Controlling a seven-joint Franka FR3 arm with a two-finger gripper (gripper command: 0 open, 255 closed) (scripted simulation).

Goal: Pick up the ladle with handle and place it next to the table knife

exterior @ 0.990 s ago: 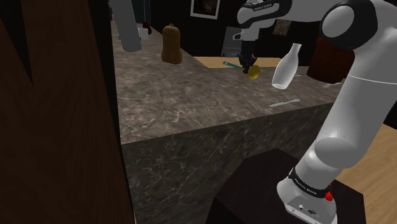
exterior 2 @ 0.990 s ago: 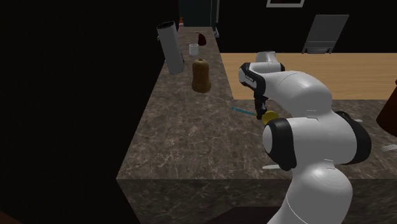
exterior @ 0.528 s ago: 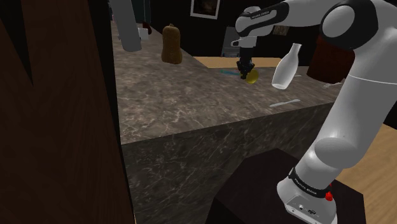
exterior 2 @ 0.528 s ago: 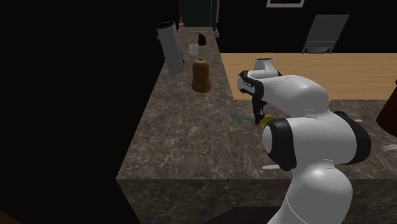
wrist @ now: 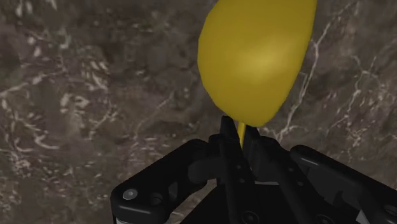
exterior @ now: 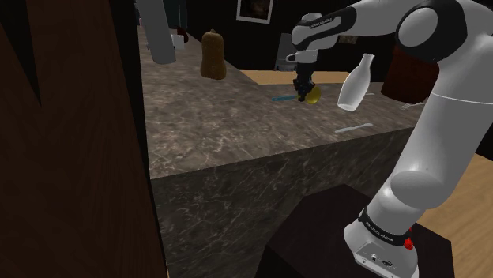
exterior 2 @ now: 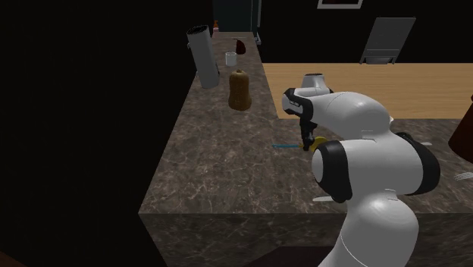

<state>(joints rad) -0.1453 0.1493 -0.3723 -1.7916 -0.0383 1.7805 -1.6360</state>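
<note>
1. Ladle's (exterior: 314,94) landing ground, the marbled worktop (exterior: 237,118), lies close beneath it.
2. White arm (exterior: 442,118) reaches across to carry it.
3. Black tool (wrist: 240,137) is clamped on the ladle's thin neck, so the yellow bowl juts ahead.
4. White knife (exterior: 353,127) lies near, apparently the target.

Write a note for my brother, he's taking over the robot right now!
Gripper: shut on the ladle, clasping the thin neck below its yellow bowl.
Ladle: low over the counter, blue handle toward the shoulder view's left. I can't tell whether it touches.
Knife: white, flat on the counter near its edge, apart from the ladle.
Done: ladle grasped.
Left: carry it to the knife, set it down beside it, let go.
</note>
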